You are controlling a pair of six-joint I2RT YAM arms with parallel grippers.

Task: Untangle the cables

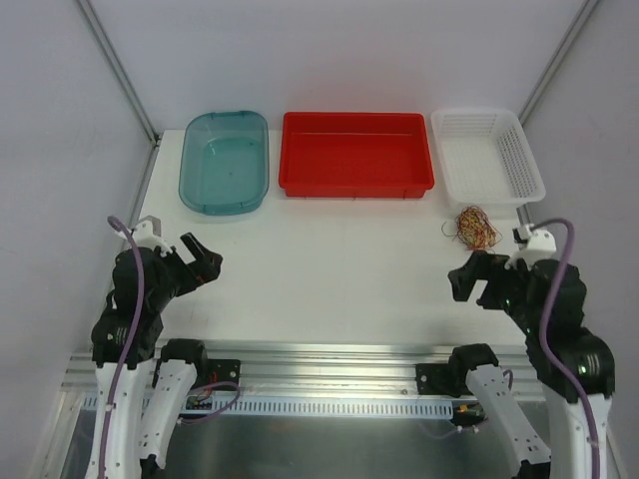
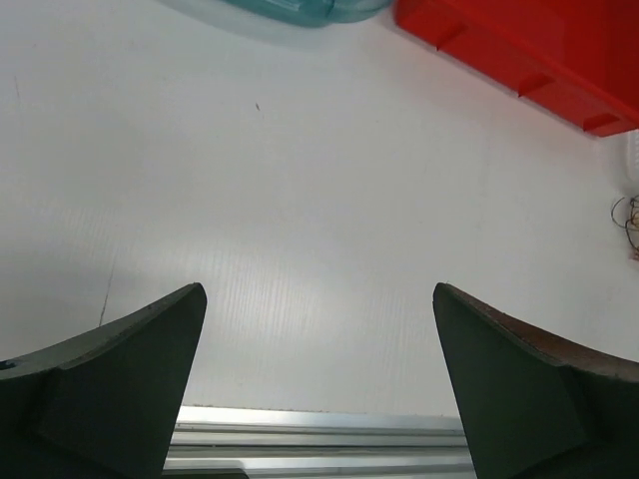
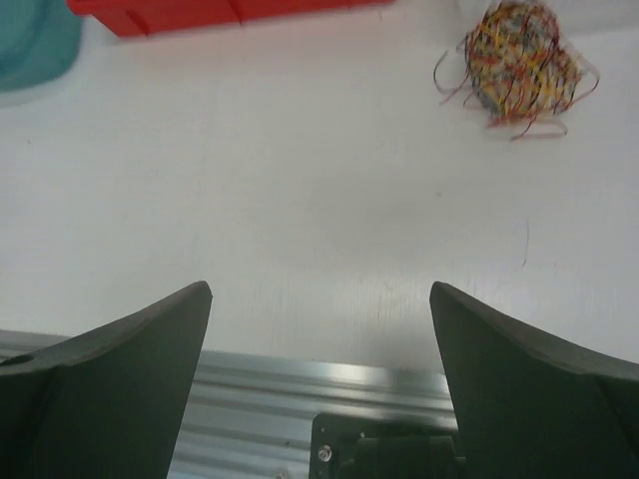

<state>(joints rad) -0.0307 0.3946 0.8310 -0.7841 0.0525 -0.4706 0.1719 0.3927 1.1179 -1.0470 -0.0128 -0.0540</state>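
I judge the job as not yet started. The cables (image 1: 477,227) lie in one tight clump of yellow, orange-red and dark strands on the worktop (image 1: 329,279), far right, just in front of the white basket (image 1: 526,170). A few loose loops stick out of the clump, but I can't pick out a single strand lying free of it.

My left claw (image 2: 318,291) has its fingers wide apart with nothing between them. It hangs over bare worktop, well apart from the clump, which shows only at the far right edge of its wrist view. My right claw (image 3: 319,287) is spread just as wide and holds nothing. It sits near the clump, which lies ahead and to its right, not touching.

The teal tub (image 1: 190,170), red tray (image 1: 357,118) and basket hold no strands that I can see. So everything is left: reaching the clump, gripping it and pulling the strands apart.
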